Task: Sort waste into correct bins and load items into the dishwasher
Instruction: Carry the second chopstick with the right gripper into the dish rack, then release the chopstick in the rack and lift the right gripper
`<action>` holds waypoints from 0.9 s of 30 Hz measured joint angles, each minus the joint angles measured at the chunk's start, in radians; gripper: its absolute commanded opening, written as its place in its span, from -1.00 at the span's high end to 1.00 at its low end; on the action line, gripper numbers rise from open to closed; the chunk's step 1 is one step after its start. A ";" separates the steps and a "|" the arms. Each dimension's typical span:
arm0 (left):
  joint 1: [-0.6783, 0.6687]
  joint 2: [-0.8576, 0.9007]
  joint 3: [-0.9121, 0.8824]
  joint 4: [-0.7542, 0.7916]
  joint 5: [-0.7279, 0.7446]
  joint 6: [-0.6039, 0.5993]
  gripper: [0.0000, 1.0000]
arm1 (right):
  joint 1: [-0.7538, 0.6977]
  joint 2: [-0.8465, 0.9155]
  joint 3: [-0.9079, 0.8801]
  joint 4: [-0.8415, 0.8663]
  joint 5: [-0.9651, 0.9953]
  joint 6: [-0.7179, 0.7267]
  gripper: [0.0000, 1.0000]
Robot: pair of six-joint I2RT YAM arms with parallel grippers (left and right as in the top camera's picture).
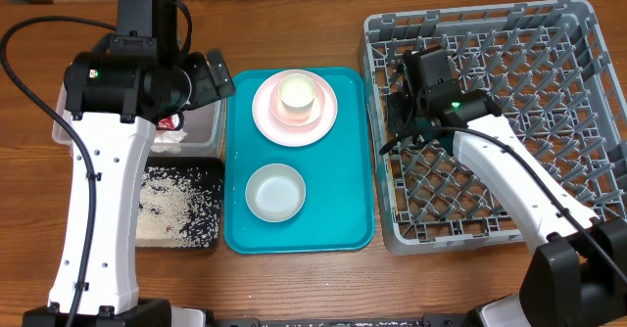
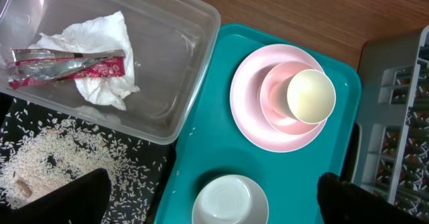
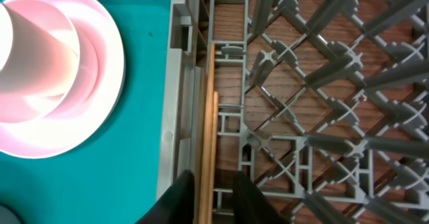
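Observation:
My left gripper point(image 1: 212, 78) point(image 2: 214, 207) is open and empty, above the gap between the clear tub point(image 1: 208, 121) point(image 2: 174, 63) and the teal tray point(image 1: 245, 151). The tub holds the red wrapper point(image 2: 67, 66) and white napkin point(image 2: 100, 36). Rice point(image 2: 47, 160) lies in the black tray point(image 1: 211, 237). The pink plate point(image 1: 328, 112) point(image 2: 248, 123) carries a small bowl point(image 2: 275, 96) with the white cup point(image 1: 297, 92) point(image 2: 310, 95) in it. A white bowl point(image 1: 274, 192) point(image 2: 230, 200) sits nearer. My right gripper point(image 1: 397, 107) point(image 3: 216, 194) is slightly open at the chopsticks point(image 3: 208, 117) inside the grey dish rack point(image 1: 549, 63) point(image 3: 322, 83), along its left wall.
The teal tray also shows in the left wrist view point(image 2: 201, 150) and in the right wrist view point(image 3: 134, 170). The rack's upright pegs surround my right gripper. Bare wooden table point(image 1: 294, 23) lies behind the tray and tub.

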State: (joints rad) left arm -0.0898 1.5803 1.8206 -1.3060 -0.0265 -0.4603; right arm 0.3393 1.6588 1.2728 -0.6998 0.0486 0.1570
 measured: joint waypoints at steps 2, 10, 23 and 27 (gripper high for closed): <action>0.000 0.000 0.000 0.000 0.000 0.000 -0.99 | 0.000 0.000 0.000 0.000 -0.011 0.000 0.53; 0.000 0.000 0.000 0.000 0.000 0.000 -0.99 | 0.000 0.000 0.000 -0.026 -0.118 0.000 0.53; 0.000 0.000 0.000 0.000 0.000 0.000 -1.00 | 0.002 0.051 0.000 -0.104 -0.179 -0.001 0.55; 0.000 0.000 0.000 0.000 0.000 0.000 -1.00 | 0.008 0.060 -0.001 -0.132 -0.195 0.000 0.63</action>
State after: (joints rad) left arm -0.0898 1.5803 1.8206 -1.3064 -0.0265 -0.4599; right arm 0.3473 1.7191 1.2720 -0.8318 -0.1459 0.1566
